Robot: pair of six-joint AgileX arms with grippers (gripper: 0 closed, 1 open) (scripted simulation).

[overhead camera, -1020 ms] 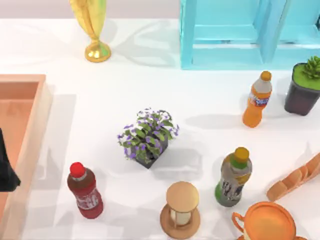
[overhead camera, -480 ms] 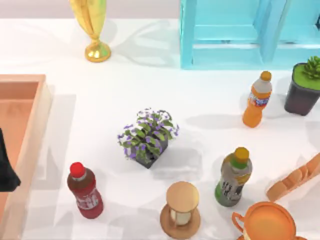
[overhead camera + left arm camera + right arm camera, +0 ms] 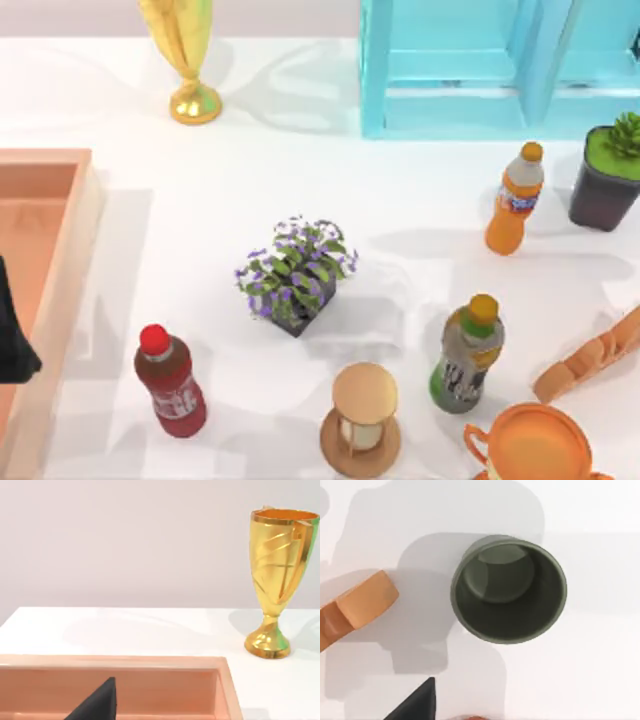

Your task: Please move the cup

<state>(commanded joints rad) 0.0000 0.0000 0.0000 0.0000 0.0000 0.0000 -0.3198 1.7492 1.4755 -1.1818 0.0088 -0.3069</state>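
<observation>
Cup [image 3: 540, 445] sits unmoved at the table's [image 3: 200, 250] bottom right, beside the green bottle [image 3: 467, 353]; nothing has shifted. Left gripper [image 3: 12, 335] stays over the tray [image 3: 60, 190], finger state unreadable.

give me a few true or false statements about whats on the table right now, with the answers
1. The cup stands at the top view's lower right, beside the wooden hourglass. False: the green-labelled bottle and the bread are its neighbours; the hourglass is further left.
2. The red-capped bottle stands upright left of the hourglass. True.
3. The gold trophy lies tipped over. False: it stands upright.
4. The flowering plant sits near the table's middle. True.
5. The orange bottle is inside the blue shelf. False: it stands on the table in front.
</observation>
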